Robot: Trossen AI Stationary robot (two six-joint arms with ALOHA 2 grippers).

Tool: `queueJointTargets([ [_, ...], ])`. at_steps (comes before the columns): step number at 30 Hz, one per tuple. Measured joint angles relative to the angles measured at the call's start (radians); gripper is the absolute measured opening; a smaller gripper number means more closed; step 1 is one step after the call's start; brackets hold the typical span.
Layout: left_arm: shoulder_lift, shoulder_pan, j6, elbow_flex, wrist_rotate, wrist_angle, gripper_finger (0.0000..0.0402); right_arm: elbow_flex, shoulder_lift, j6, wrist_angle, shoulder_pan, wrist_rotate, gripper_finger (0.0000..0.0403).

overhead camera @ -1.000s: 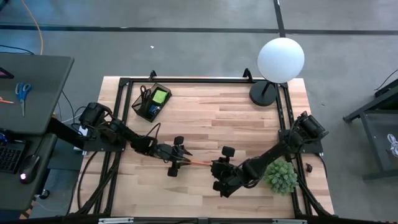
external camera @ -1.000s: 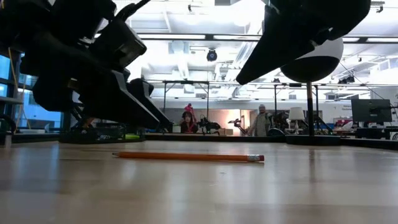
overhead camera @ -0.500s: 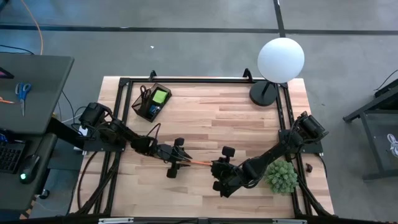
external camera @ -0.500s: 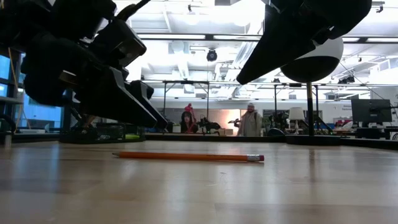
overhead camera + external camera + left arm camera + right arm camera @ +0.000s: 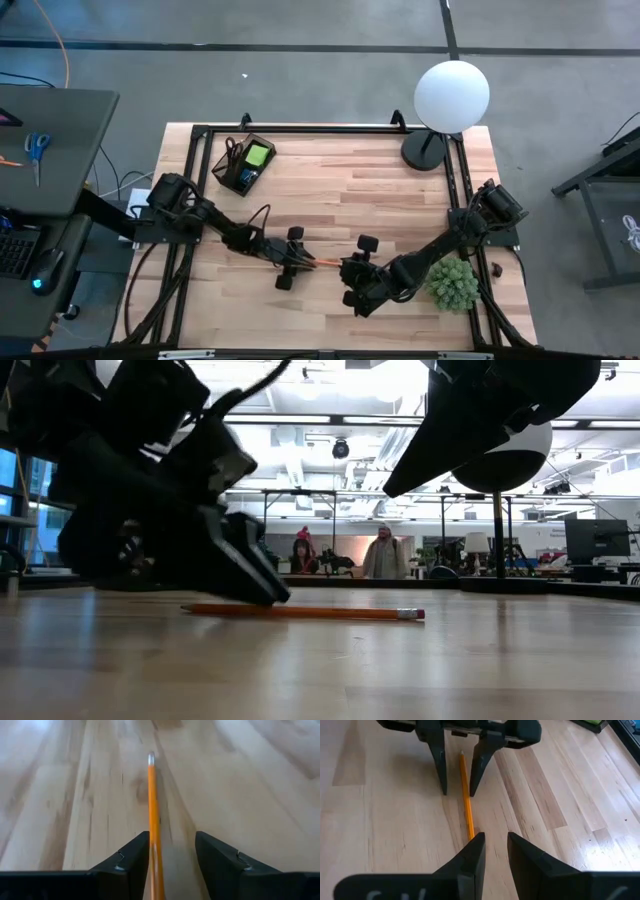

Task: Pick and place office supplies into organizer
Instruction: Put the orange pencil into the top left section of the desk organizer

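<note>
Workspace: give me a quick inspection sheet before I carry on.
Surface: wooden table, mostly bare.
Job's things: orange pencil lying flat mid-table; organizer at far left corner, already holding items.
Clutter: green plant, lamp.
Grippers: left gripper open, straddling the pencil, fingers not clamped; right gripper open at the pencil's other end.
Cables: one looping along the left arm.
Surroundings: side desk with blue-handled scissors; people far behind.
</note>
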Motion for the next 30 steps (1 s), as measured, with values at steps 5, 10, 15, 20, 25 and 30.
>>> queueJointTargets([
  [5, 0.043, 0.000, -0.010, 0.014, -0.037, -0.003, 0.0149, 0.000, 0.000, 0.011, -0.001, 0.001, -0.002, 0.0074],
  [10, 0.090, -0.001, -0.009, 0.044, -0.060, 0.006, 0.0134, 0.000, 0.000, 0.018, -0.003, 0.001, -0.002, 0.0074],
  [15, 0.096, -0.002, 0.020, 0.061, -0.069, -0.006, 0.0080, 0.000, 0.000, 0.018, -0.012, 0.001, -0.001, 0.0074],
  [20, 0.097, -0.002, 0.025, 0.061, -0.069, -0.010, 0.0013, 0.000, 0.000, 0.022, -0.015, 0.003, -0.002, 0.0074],
  [25, 0.098, -0.001, 0.073, 0.061, -0.066, -0.012, 0.0031, 0.000, 0.000, 0.026, -0.017, 0.003, -0.002, 0.0074],
  [30, 0.098, -0.001, 0.084, 0.060, -0.067, -0.008, 0.0033, 0.000, 0.000, 0.026, -0.023, 0.003, -0.003, 0.0074],
])
